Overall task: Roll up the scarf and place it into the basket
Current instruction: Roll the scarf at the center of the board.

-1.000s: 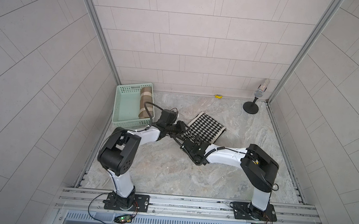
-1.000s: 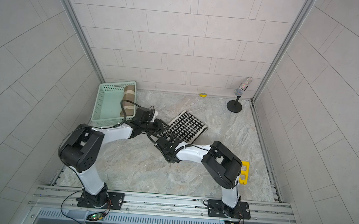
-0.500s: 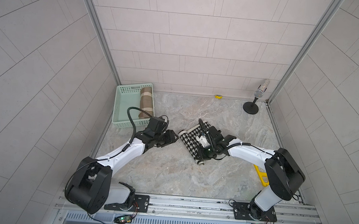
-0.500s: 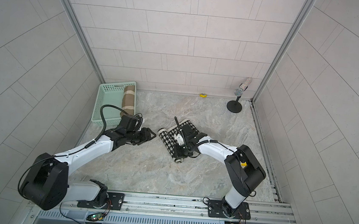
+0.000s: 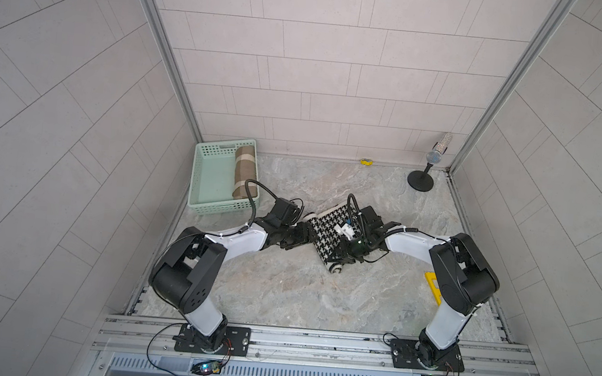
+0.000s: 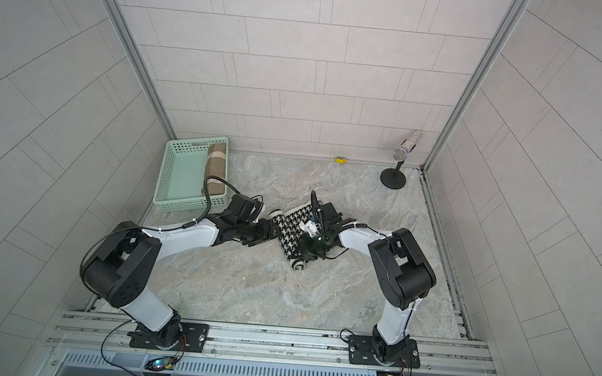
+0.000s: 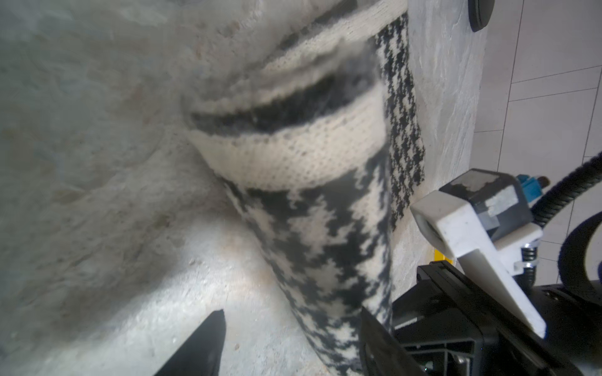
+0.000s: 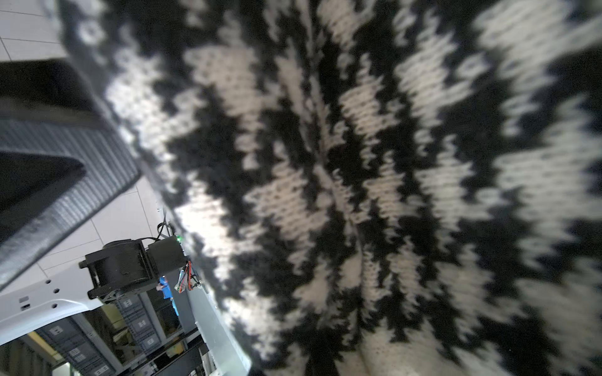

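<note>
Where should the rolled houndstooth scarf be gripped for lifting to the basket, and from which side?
Around the mid-length of the scarf roll, from above, jaws straddling its thickness: it lies flat as a soft cylinder, so a central clamp probably keeps the layers wound.

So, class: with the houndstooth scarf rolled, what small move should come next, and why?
Probably close the left gripper on the scarf: its open jaws straddle the roll near one end, while the right gripper looks shut on it nearer the other end. With both ends held, the roll could be lifted toward the basket.
</note>
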`<state>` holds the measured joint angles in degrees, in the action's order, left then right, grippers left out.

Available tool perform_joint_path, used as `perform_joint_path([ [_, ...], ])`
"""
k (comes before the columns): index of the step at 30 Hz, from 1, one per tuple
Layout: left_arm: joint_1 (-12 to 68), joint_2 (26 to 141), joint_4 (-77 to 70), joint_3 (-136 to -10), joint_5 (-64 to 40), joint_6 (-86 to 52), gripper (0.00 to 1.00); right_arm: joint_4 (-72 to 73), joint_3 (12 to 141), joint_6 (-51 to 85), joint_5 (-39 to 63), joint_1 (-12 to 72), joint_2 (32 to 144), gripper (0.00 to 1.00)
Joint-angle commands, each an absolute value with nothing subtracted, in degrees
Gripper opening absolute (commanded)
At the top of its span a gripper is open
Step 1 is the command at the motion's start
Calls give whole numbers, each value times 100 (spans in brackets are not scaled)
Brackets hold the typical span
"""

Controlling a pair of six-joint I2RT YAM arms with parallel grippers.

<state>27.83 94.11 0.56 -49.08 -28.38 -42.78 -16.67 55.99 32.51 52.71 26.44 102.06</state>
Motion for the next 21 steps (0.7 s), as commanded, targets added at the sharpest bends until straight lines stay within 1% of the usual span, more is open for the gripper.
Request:
perform_joint_path([
  [1,2820,9738,-194,-5219,-2686,-4184,69,-1594,5725,3155,5511,2543,10397,1],
  [3,2813,9992,-216,-5363,-2576,-4184,69,-1598,5778,3125,5514,2531,10481,3],
  [5,2815,10260,-190,-5554,-2454,-4184,67,-1599,5822,3103,5482,2517,10520,6],
  [8,2817,10625,-28,-5837,-2267,-4274,62,-1765,5885,2989,5246,2518,10442,16],
  [9,2818,10723,92,-5940,-2202,-4318,61,-1922,5932,2909,5072,2522,10385,20],
  [12,2814,10920,138,-6020,-2139,-4589,53,-2451,6020,2663,4312,2535,10033,30],
  [14,2818,10965,61,-5995,-2105,-4810,47,-2799,6037,2583,3547,2602,9600,39],
  [16,2818,10986,53,-6005,-2101,-4948,45,-3140,6061,2488,2588,2790,9142,47],
  [19,2817,10986,27,-6015,-2146,-5094,44,-3504,6097,2392,808,3392,8518,56],
  [21,2818,10993,-11,-6021,-2229,-5165,44,-3677,6112,2354,-229,3896,8296,58],
])
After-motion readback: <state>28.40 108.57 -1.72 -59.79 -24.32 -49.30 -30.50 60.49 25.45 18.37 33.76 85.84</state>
